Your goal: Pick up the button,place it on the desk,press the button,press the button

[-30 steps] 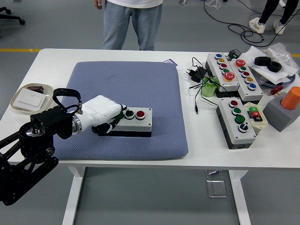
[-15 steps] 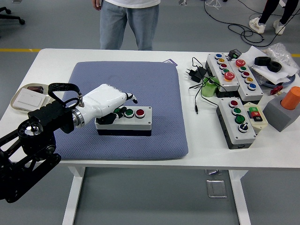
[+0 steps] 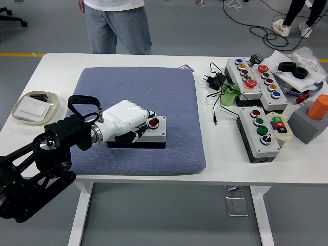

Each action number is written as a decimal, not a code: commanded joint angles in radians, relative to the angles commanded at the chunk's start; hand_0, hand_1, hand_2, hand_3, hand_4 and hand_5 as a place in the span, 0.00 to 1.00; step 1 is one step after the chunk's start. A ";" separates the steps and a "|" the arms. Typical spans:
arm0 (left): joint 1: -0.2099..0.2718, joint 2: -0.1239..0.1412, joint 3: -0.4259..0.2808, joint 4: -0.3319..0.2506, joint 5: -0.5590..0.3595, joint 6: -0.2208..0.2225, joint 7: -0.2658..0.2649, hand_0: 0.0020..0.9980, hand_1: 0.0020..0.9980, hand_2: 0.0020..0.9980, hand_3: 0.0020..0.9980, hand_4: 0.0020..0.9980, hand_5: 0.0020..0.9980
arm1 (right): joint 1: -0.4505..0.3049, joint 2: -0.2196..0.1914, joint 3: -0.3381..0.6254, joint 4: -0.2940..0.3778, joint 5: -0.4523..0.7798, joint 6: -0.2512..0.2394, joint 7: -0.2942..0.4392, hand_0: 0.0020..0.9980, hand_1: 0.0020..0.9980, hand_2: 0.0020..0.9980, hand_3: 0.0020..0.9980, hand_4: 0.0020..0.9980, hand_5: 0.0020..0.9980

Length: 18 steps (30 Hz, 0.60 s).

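A grey button box point(image 3: 151, 134) with a black base lies on the blue-grey pad point(image 3: 138, 92), near its front edge. Its red button point(image 3: 153, 123) shows at the right end; the other buttons are hidden under my hand. My left hand point(image 3: 134, 123), white with a black arm, lies over the left and middle of the box with the fingers curled down onto its top, fingertips next to the red button. I cannot tell which button they touch. The right arm is out of view.
A tray point(image 3: 32, 108) with a white switch sits at the left. Several other button boxes point(image 3: 259, 132), cables point(image 3: 218, 82), a green cup point(image 3: 229, 96) and an orange cylinder on a grey block point(image 3: 315, 119) crowd the right side. A person point(image 3: 115, 23) stands at the far edge.
My left hand has moved right along the box top and now covers the green button, reaching up to the red one. The person has stepped to the left.
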 joint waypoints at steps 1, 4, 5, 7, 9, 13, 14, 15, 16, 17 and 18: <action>-0.002 -0.002 0.000 0.006 0.002 0.000 0.000 0.03 0.00 0.00 0.76 0.26 0.00 | 0.000 0.000 0.000 0.000 0.000 0.000 0.000 0.75 0.71 0.74 0.63 0.40 0.10; -0.005 -0.005 0.000 0.025 0.004 -0.004 0.002 0.03 0.00 0.00 0.76 0.26 0.00 | 0.000 -0.001 0.003 0.000 -0.004 -0.001 0.000 0.75 0.71 0.74 0.63 0.40 0.10; -0.005 -0.005 0.001 0.028 0.005 -0.005 0.002 0.03 0.00 0.00 0.76 0.26 0.00 | 0.000 -0.001 0.003 0.000 -0.004 -0.001 0.000 0.75 0.71 0.74 0.63 0.40 0.10; -0.004 -0.005 0.002 0.038 0.005 -0.008 0.003 0.03 0.00 0.00 0.76 0.26 0.00 | 0.000 -0.001 0.003 0.000 -0.004 -0.001 0.000 0.75 0.71 0.74 0.63 0.40 0.10; -0.003 -0.005 0.004 0.044 0.005 -0.010 0.003 0.03 0.00 0.00 0.76 0.25 0.00 | 0.000 -0.001 0.002 0.000 -0.003 -0.001 0.000 0.75 0.71 0.74 0.63 0.40 0.10; -0.003 -0.003 0.011 0.052 0.006 -0.023 0.007 0.03 0.00 0.00 0.76 0.25 0.00 | 0.000 -0.001 0.002 0.000 -0.002 -0.002 0.000 0.75 0.71 0.74 0.63 0.40 0.10; -0.003 -0.002 0.013 0.056 0.009 -0.030 0.008 0.03 0.00 0.00 0.76 0.24 0.00 | 0.000 -0.001 0.003 0.000 -0.004 -0.002 0.000 0.75 0.71 0.74 0.63 0.40 0.10; -0.002 -0.002 0.014 0.058 0.012 -0.035 0.008 0.03 0.00 0.00 0.76 0.24 0.00 | 0.001 -0.001 0.003 0.000 -0.005 -0.002 0.000 0.75 0.71 0.74 0.63 0.40 0.10; -0.002 -0.002 0.015 0.059 0.013 -0.038 0.009 0.03 0.00 0.00 0.76 0.24 0.00 | 0.001 0.000 0.003 0.000 -0.005 -0.002 0.000 0.75 0.71 0.74 0.63 0.40 0.10; -0.002 -0.001 0.016 0.060 0.012 -0.045 0.010 0.03 0.00 0.00 0.76 0.24 0.00 | 0.001 0.000 0.003 0.000 -0.005 -0.002 0.000 0.75 0.71 0.74 0.63 0.40 0.10; -0.002 0.000 0.017 0.060 0.012 -0.048 0.010 0.03 0.00 0.00 0.76 0.24 0.00 | 0.001 -0.001 0.003 0.000 -0.005 -0.002 0.000 0.75 0.71 0.74 0.63 0.40 0.10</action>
